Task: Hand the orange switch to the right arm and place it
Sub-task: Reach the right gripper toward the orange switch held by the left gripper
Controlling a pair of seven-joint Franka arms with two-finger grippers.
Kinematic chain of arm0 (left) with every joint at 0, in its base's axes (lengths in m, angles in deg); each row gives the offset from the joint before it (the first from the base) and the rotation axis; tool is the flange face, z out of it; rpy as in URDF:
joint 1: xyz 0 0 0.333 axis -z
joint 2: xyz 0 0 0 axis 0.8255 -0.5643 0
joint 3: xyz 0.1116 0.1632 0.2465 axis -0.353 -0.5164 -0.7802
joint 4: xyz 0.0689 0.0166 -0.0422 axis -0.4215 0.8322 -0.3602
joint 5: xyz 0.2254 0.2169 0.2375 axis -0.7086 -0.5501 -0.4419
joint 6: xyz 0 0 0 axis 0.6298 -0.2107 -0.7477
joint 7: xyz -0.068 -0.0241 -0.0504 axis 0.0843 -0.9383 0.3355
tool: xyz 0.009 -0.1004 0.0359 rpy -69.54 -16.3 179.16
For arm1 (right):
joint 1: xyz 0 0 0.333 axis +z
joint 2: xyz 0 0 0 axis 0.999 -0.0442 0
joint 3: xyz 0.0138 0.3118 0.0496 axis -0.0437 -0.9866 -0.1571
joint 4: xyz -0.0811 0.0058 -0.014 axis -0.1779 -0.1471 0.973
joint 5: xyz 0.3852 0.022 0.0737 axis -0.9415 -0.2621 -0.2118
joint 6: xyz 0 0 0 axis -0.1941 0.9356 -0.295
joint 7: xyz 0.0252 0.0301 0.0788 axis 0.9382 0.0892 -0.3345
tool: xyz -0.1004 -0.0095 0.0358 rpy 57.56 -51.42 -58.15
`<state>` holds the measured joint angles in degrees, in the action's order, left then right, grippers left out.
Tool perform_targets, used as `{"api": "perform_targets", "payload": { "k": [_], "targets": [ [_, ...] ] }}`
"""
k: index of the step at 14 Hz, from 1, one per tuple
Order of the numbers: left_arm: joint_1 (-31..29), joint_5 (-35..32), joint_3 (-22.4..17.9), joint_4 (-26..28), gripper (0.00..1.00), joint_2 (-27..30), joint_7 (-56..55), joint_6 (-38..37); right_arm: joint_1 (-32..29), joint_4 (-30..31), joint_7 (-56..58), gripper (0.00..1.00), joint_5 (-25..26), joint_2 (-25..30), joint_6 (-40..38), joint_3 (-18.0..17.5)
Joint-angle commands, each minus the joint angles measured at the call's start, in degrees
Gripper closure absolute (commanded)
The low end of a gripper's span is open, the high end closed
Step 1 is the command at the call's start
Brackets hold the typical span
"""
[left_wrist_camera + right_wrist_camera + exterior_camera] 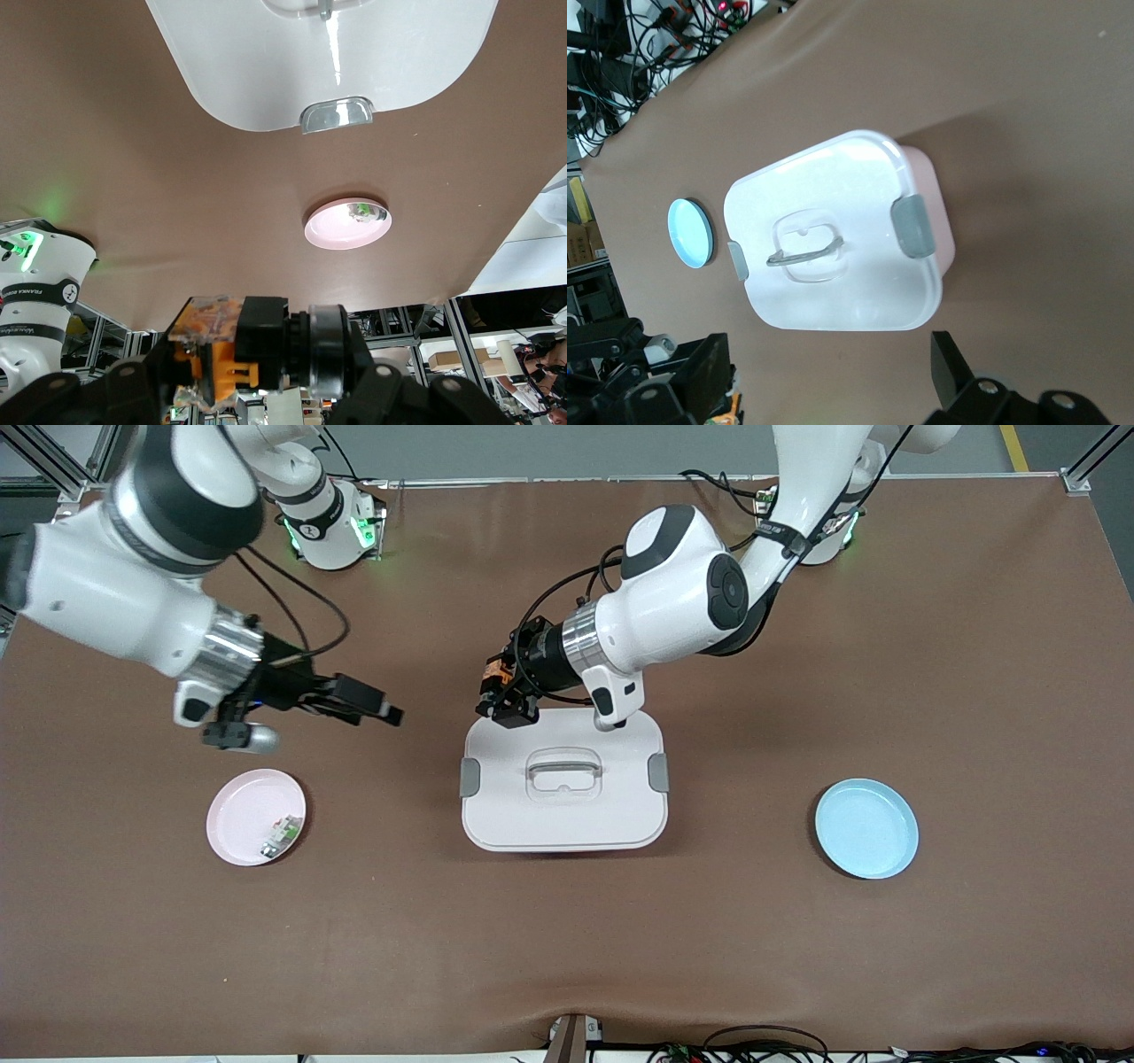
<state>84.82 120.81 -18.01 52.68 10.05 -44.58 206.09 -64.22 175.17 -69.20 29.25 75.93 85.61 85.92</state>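
Orange switch (495, 676) sits pinched in the left claw (501, 691) over the white box (563, 815), offered sideways for handover. Right claw (359, 701) hangs spread above the counter (567, 939), ready to receive

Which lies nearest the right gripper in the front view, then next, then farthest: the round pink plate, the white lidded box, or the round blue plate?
From the open right gripper:
1. Round pink plate, just below it, toward the right arm's end.
2. White lidded box, mid-table.
3. Round blue plate, toward the left arm's end.
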Motion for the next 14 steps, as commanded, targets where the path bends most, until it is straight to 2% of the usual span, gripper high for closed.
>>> {"api": "perform_targets", "payload": {
  "k": [1,7,12,14],
  "targets": [
    [0.1,-1.3,-0.2,-0.4,0.5,0.4,-1.5,-0.7,1.9,-0.2,-1.7,0.0,-0.4,0.0,-0.6,0.6],
    [0.0,-1.3,-0.2,-0.3,0.5,0.4,-1.5,-1.1,7.4,-0.3,-5.8,0.0,-1.1,0.0,0.3,0.5],
    [0.0,-1.3,-0.3,-0.2,0.5,0.4,-1.5,-1.1,8.3,-0.3,-6.4,0.0,-1.2,0.3,0.2,-0.1],
    [0.1,-1.3,-0.4,-0.3,0.5,0.4,-1.5,-1.1,9.8,-0.4,-6.7,0.0,-3.2,0.2,2.2,-0.2]
  ]
}}
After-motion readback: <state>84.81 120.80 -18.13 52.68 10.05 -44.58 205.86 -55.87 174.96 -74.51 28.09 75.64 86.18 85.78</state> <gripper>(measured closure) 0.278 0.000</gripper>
